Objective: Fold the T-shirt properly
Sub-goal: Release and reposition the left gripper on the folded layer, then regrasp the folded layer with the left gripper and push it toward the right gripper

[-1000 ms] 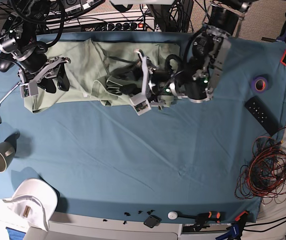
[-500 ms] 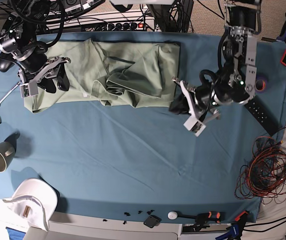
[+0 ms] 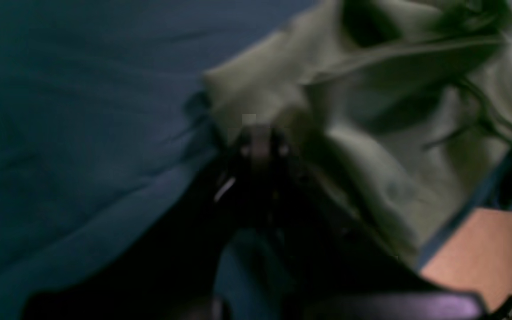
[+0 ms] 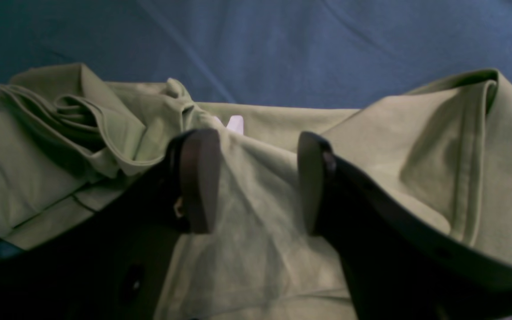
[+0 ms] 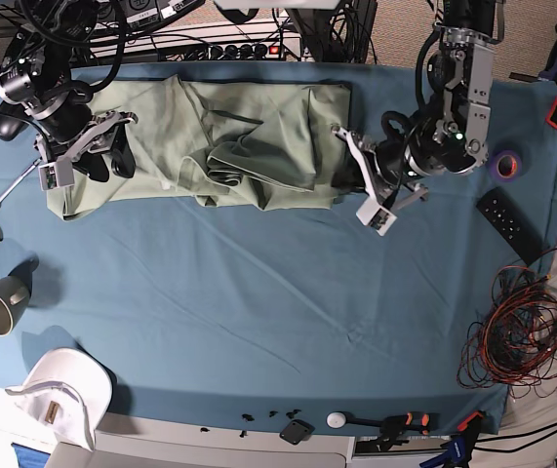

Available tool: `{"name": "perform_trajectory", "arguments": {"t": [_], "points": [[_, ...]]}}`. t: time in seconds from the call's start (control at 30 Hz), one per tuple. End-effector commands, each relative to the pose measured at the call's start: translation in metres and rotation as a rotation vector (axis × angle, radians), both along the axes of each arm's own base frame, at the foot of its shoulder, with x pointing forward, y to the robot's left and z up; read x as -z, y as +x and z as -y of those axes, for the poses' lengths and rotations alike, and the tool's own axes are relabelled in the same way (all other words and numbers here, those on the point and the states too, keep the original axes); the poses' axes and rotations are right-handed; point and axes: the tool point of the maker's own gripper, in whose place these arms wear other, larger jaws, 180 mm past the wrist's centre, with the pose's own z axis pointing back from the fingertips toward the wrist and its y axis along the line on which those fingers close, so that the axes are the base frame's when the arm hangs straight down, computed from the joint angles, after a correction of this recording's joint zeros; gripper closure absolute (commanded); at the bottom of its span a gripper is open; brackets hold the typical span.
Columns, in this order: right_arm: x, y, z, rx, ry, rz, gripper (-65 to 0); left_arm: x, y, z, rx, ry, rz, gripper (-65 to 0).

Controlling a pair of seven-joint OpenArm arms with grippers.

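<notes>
Shirt bunched along the far edge of the bench, one hand at each end.

One pale sage-green cotton T-shirt (image 5: pixel 210 141) lies in soft rumpled folds on the blue cloth-covered bench (image 5: pixel 258 312). The right hand (image 4: pixel 256 178) hovers over its near-left end, two dark fingers (image 4: pixel 196 178) spread apart with fabric showing between them, gripping nothing. The left hand (image 5: pixel 356 185) sits at the shirt's right edge; its view is blurred, but its fingers are shut. One grey mug (image 5: pixel 0 302), one white cap (image 5: pixel 63 390), one purple tape roll (image 5: pixel 505 164).
</notes>
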Motion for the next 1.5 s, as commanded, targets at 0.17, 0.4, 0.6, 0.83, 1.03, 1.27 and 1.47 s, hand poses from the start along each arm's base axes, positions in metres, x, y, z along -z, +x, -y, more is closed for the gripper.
{"name": "perform_trajectory", "arguments": {"t": [0.17,0.4,0.6,0.83,1.03,1.27,1.47], "points": [[-0.015,0.008,0.000,-0.003,0.004,0.069,-28.6,-0.008,0.004,0.002,-0.019,-0.028,0.021,0.0],[-0.015,0.008,0.000,-0.003,0.004,0.069,-28.6,-0.004,-0.003,0.011,-0.006,-0.042,0.002,0.0],[-0.015,0.008,0.000,-0.003,0.004,0.069,-28.6,-0.001,-0.014,0.036,0.064,-0.029,0.005,0.0],[-0.015,0.008,0.000,-0.003,0.004,0.069,-28.6,-0.001,-0.021,0.058,0.104,-0.028,0.012,0.0],[-0.015,0.008,0.000,-0.003,0.004,0.070,-28.6,-0.005,-0.020,0.063,0.103,-0.044,0.020,0.0],[-0.015,0.008,0.000,-0.003,0.004,0.070,-28.6,-0.004,-0.017,0.061,0.097,-0.021,0.043,0.0],[-0.016,0.008,0.000,-0.003,0.005,0.073,-28.6,0.008,-0.013,0.055,0.063,0.008,0.030,0.0]]}}
